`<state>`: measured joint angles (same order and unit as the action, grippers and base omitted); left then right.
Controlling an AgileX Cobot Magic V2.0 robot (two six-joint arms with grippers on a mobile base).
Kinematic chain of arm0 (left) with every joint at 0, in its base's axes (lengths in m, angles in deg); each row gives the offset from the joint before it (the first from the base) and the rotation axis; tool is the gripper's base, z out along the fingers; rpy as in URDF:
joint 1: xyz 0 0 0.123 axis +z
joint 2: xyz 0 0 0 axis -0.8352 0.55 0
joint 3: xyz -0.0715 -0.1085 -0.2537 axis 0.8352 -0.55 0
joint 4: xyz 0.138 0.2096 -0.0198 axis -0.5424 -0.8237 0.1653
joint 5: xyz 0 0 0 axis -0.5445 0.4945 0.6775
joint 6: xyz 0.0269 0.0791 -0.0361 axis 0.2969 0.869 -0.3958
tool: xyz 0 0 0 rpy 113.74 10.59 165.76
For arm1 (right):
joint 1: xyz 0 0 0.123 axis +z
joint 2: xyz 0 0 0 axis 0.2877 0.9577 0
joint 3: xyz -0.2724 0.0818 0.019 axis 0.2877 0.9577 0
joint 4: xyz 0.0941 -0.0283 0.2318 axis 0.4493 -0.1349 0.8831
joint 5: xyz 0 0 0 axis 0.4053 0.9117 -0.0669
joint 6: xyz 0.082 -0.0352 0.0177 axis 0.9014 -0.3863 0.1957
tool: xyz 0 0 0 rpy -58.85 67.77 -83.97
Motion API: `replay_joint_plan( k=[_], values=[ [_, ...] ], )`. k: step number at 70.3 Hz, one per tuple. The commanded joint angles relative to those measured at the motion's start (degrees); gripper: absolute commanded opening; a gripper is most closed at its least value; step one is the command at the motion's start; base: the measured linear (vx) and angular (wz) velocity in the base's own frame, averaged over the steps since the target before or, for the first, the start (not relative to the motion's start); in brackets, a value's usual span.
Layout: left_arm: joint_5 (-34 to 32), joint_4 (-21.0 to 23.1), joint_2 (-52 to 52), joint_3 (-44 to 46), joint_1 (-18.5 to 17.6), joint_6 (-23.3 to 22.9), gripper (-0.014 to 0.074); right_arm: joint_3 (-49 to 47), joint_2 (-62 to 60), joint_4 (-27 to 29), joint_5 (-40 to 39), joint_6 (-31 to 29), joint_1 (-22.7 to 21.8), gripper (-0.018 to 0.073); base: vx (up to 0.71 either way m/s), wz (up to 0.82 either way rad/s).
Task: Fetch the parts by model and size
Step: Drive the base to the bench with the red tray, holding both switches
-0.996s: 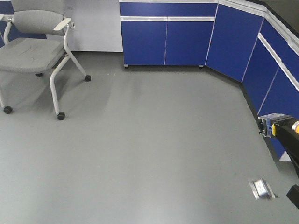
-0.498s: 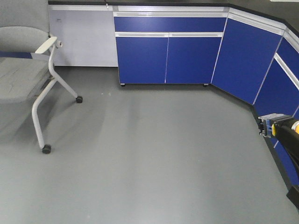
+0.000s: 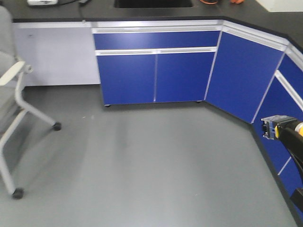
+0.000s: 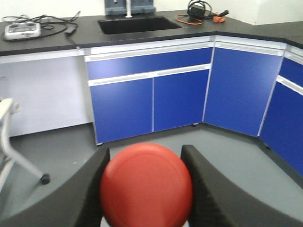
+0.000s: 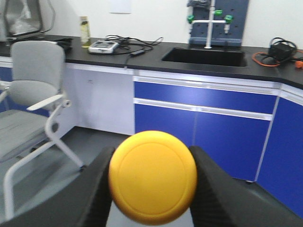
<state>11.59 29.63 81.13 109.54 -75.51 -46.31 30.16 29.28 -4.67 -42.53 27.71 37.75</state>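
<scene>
Exterior front-facing: yellow-capped switch point(image 3: 280, 128) carried at the right edge, blue cabinets point(image 3: 156, 75) ahead.
Left wrist-mounted: left gripper point(image 4: 144, 152) pinches the red-capped switch point(image 4: 146, 185). Right wrist-mounted: right gripper point(image 5: 151, 155) pinches the yellow-capped switch; a base jolt could shake either loose.

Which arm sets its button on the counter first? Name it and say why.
Probably right. Both are loaded: the left gripper holds the red button, the right gripper the yellow button. Only the right one shows in the front view, near the cabinets.

Bright even light, sheen on blue cabinets point(image 4: 118, 71), red-capped switch point(image 4: 146, 185) blurred, front view soft
</scene>
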Motion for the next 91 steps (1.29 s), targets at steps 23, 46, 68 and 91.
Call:
replay_joint_plan(
  k=[23, 46, 68, 91],
  values=[
    [-4.3, -0.4, 0.6, 1.3, -0.4, -0.1, -0.0006, -1.7, 0.3, -0.6, -4.7, -0.4, -0.1, -0.001, 0.3, -0.7],
    [-4.3, -0.5, 0.6, 1.3, -0.4, -0.1, -0.0006, -1.7, 0.3, -0.6, -4.7, -0.4, -0.1, -0.001, 0.2, -0.95],
    [-4.3, -0.5, 0.6, 1.3, -0.4, -0.1, -0.0006, -1.7, 0.3, -0.6, -4.7, -0.4, -0.1, -0.001, 0.16, -0.86],
    [-4.3, -0.5, 0.6, 1.3, -0.4, -0.1, -0.0006, -1.7, 0.3, -0.6, -4.7, -0.4, -0.1, -0.001, 0.16, -0.75]
  ],
)
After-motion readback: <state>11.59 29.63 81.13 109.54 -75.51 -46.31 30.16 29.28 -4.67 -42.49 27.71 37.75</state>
